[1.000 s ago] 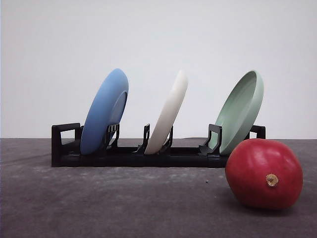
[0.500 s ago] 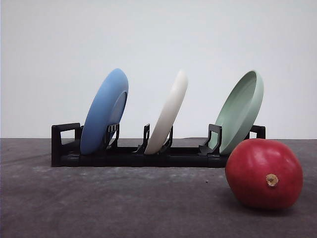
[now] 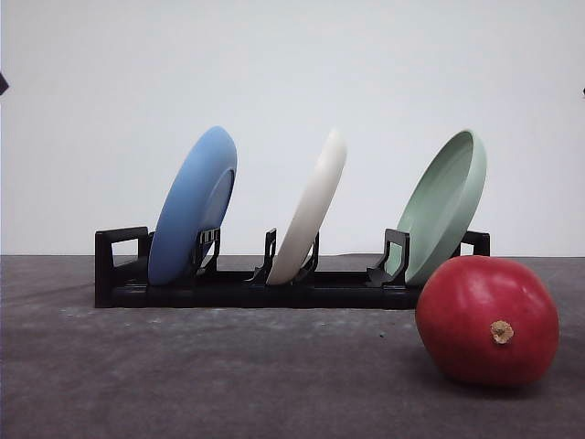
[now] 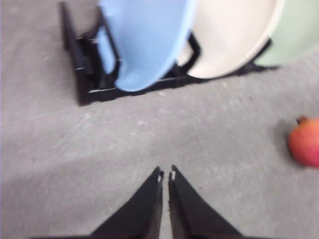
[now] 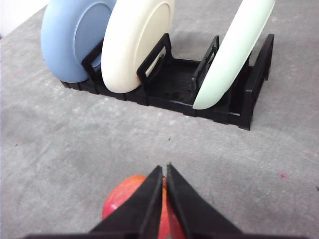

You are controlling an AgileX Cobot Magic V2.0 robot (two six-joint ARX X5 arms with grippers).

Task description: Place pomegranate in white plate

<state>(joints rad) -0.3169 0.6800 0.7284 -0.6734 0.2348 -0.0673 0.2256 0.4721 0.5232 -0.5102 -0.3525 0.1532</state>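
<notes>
Glossy red round pomegranate [image 3: 487, 320] rests ungrasped on grey bench [image 3: 228, 375]. Matte off-white round plate [image 3: 311, 208] stands racked, unavailable flat. Both end effectors, left [image 4: 166, 175] and right [image 5: 165, 168], closed together, empty.

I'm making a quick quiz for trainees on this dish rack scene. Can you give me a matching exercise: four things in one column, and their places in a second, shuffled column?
Places as seen in the front view.

Things:
1. blue plate
2. white plate
3. pale green plate
4. pomegranate

Places:
A. lying on the table in front of the rack's right end
B. leaning in the rack's middle slot
C. leaning in the rack's left slot
D. leaning in the rack's right slot

Pairs: 1-C, 2-B, 3-D, 4-A
</notes>
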